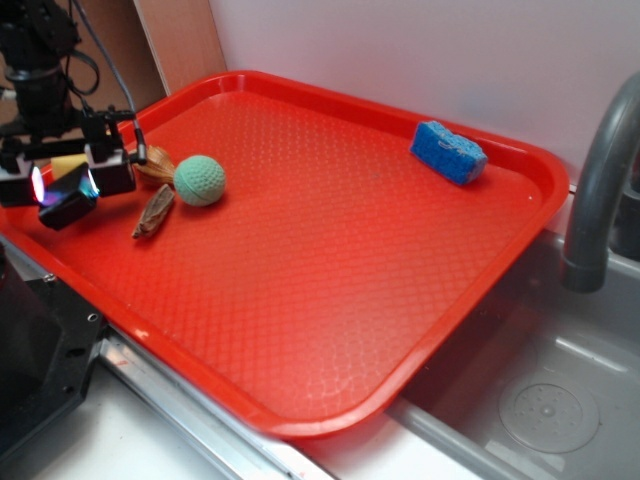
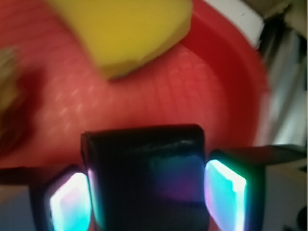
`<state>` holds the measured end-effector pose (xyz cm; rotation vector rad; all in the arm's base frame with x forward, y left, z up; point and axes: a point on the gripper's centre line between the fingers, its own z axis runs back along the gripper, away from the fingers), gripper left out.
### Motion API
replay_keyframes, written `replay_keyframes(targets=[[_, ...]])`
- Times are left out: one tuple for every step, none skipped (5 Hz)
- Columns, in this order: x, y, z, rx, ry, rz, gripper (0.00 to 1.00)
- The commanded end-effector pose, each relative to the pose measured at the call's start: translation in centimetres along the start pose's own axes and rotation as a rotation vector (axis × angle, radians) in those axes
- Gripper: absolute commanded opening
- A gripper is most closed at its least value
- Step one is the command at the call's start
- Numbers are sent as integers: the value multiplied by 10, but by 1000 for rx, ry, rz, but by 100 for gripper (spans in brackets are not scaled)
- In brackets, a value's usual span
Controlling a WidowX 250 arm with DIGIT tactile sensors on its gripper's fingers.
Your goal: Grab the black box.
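The black box (image 1: 68, 200) is a small dark block at the left end of the red tray (image 1: 330, 250), and it sits tilted between my fingers. My gripper (image 1: 65, 185) is shut on it, with a glowing pad pressed on each side. In the wrist view the black box (image 2: 149, 178) fills the gap of my gripper (image 2: 148, 197), and the lit pads (image 2: 226, 192) touch its two sides. I cannot tell whether the box rests on the tray or hangs just above it.
A yellow sponge (image 2: 130, 29) lies just beyond the box, partly hidden behind my gripper (image 1: 68, 163). Right of it are a green ball (image 1: 200, 180) and brown pieces (image 1: 155, 212). A blue sponge (image 1: 448, 152) lies at the tray's far right. A grey faucet (image 1: 600, 180) stands over the sink.
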<state>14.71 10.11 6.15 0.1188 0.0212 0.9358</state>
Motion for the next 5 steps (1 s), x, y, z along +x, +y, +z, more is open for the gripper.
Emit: replay_keyframes(targets=[[-8,-5,97,-130,-159,-353,0],[-8,-17,125,-134,-184,-603,0],[-7,-35,150,-112,-228,-807,0],[-3,-55,168,-110,-262,-947,0],[-2,-67,167,-131,-241,-1021,0]])
